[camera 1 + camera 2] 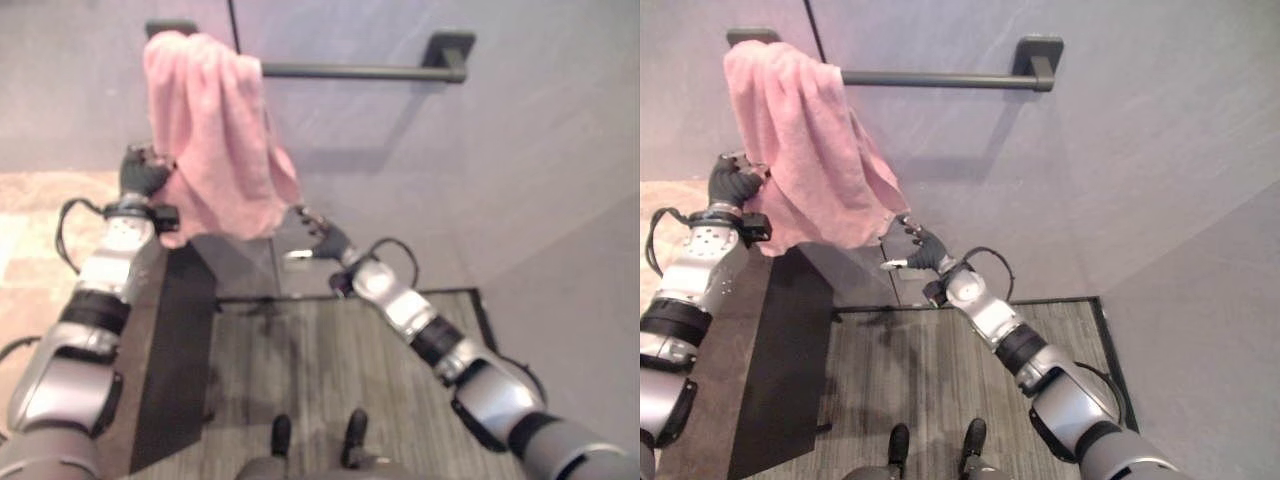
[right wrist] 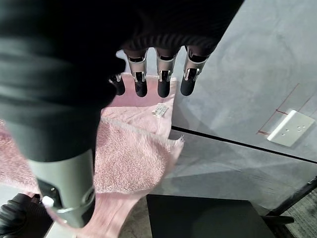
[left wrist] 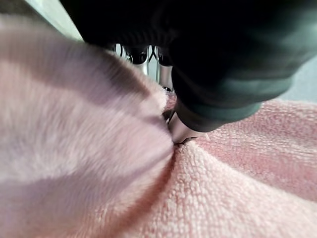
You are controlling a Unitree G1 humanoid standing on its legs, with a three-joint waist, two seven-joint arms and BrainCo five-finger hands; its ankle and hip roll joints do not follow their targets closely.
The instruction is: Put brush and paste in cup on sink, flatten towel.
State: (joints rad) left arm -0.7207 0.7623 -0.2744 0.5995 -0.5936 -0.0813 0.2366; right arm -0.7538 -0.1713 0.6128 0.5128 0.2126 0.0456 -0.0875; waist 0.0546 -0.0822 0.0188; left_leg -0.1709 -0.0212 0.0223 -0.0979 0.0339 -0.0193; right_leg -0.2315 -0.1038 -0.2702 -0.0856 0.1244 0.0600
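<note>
The pink terry-cloth towel is hanging bunched over the left end of a dark metal wall rail, its folds crowding together and its lower edge sagging unevenly, so the flattening part of the job is looking unfinished; most of the rail is lying bare to the right of it. Nothing of the brush, paste, cup or sink is appearing here, so how that part stands cannot be judged. The left hand is pressing into the towel's left lower edge, and in its wrist view the thumb is digging into a crease of the pile with cloth gathering around it, which is reading as a pinch on the fabric. The right hand is reaching toward the towel's lower right corner; its fingers are hanging straight and spread, hovering just in front of the cloth without closing on it. Behind, the grey wall panel is carrying a white socket plate.
</note>
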